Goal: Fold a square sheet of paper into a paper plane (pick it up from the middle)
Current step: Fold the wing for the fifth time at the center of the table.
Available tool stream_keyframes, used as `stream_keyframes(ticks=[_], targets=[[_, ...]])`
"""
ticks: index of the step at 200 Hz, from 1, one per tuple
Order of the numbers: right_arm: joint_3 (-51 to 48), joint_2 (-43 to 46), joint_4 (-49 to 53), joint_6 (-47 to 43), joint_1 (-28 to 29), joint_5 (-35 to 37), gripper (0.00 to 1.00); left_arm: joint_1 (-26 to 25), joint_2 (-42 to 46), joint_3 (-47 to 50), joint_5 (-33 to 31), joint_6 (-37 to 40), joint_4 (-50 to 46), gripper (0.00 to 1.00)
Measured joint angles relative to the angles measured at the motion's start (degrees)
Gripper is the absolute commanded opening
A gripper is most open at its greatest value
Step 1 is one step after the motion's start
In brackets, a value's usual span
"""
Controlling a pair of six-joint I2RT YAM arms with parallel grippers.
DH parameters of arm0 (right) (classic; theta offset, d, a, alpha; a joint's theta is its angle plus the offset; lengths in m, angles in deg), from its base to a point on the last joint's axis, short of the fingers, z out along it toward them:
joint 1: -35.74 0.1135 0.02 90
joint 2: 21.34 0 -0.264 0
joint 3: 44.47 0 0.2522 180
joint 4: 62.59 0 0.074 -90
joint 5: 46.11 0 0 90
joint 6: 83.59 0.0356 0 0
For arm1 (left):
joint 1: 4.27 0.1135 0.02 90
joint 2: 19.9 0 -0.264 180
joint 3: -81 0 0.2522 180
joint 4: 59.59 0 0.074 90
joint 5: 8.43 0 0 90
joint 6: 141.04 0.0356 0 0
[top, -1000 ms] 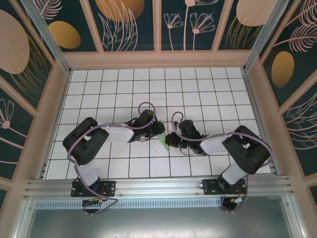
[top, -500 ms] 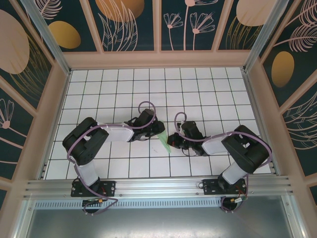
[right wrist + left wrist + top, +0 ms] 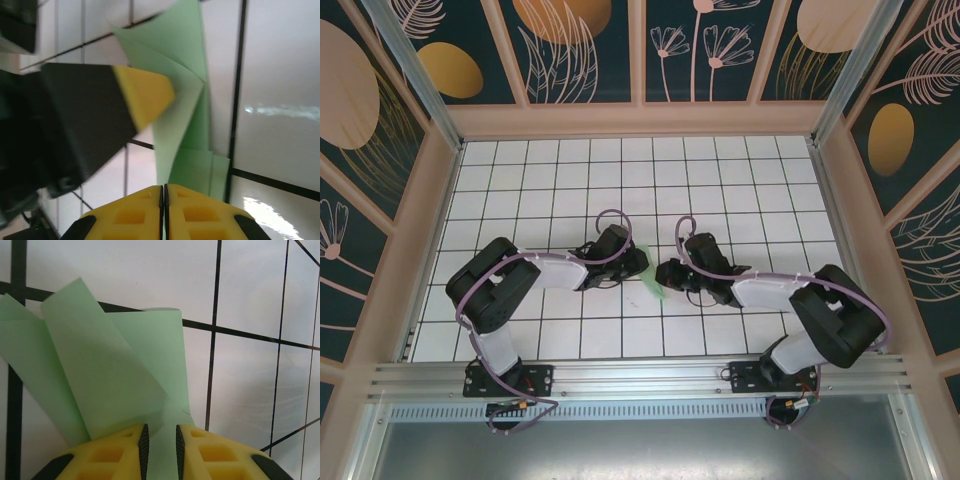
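the right arm's elbow now sits lower and further out to the right than a second ago, so the arm looks longer and flatter. its right pincer [image 3: 663, 273] has slid up a little and closer to the left pincer [image 3: 642, 264]. the left arm has hardly moved. the sheet of paper [image 3: 651, 291] is in nearly the same spot as before, just below the two pincers.

the paper is pale green, thin and plain. it is not flat now. it is bent into a few long flaps that fan out and lie over each other, with one soft curl at the top. it sits near the middle of the surface [image 3: 720, 180], between the two pincers.

the left pincer is narrow, and green shows in the small gap between its fingers. i cannot tell if it is squeezing the paper. the right pincer is pressed shut, and the bottom of the paper runs down into the crack between its fingers. in the right wrist view a left fingertip [image 3: 142, 95] touches the paper's side.

the white squares all around are bare, with lots of room at the back and both sides. the walls [image 3: 640, 120] are far off.
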Motion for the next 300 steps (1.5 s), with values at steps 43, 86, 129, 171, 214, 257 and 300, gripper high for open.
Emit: stream_keyframes(ticks=[43,86,129,171,214,257,300], targets=[[1.2,-1.0,-0.6,0.2,0.0,-3.8,0.06,0.0,0.0,0.1,0.0,0.0,0.2,0.26],[1.9,-9.3,-2.4,0.7,0.0,-8.3,0.04,0.0,0.0,0.1,0.0,0.0,0.2,0.26],[0.8,-12.2,-6.0,2.1,-0.4,-10.6,0.04,0.0,0.0,0.1,0.0,0.0,0.2,0.26],[-3.3,-13.0,-14.1,4.2,-0.8,-11.9,0.03,-0.1,0.0,0.1,0.0,0.0,0.1,0.25],[-5.1,-10.4,-12.5,4.5,-0.7,-11.9,0.03,-0.2,0.1,0.1,0.0,0.0,0.0,0.23],[-5.6,-7.1,-5.9,1.7,-0.6,-11.8,0.04,-0.2,0.0,0.2,0.0,0.0,0.0,0.23],[-2.3,-6.8,1.0,-1.8,1.8,-9.8,0.02,-0.2,0.0,0.2,0.0,-0.2,-0.1,0.23]])
